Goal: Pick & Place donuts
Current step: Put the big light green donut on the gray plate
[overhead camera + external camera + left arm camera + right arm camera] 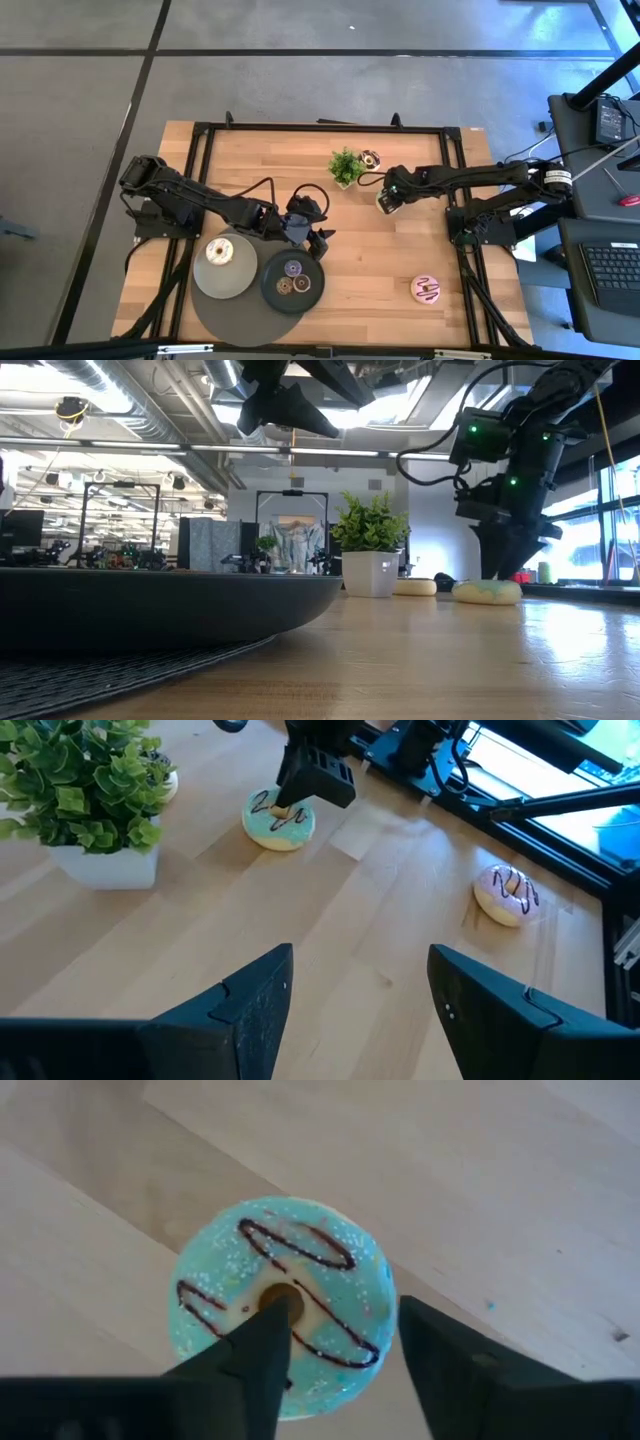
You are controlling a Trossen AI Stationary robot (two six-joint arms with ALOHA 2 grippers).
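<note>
The wooden table carries a round dark mat at about 7 o'clock from its centre. Two plates lie on the mat. The grey plate holds one cream donut near its 11 o'clock edge. The dark plate, touching the grey one at its 3 o'clock side, holds three tiny donuts: a purple one at 12 o'clock and two brown ones side by side just below it.

The left gripper hangs above the table just past the dark plate's 1 o'clock rim, fingers spread apart and empty.

A small potted plant stands at about 12 o'clock of the table centre, with a chocolate donut just beside it at its 2 o'clock.

The right gripper is at the plant's 4 o'clock, lowered over the green donut, which lies flat on the wood. The fingers are parted, one tip over the donut's hole and the other beyond its rim; whether they touch the icing cannot be told.

The pink donut with dark stripes lies alone on the table at about 4 o'clock, well apart from both grippers.
</note>
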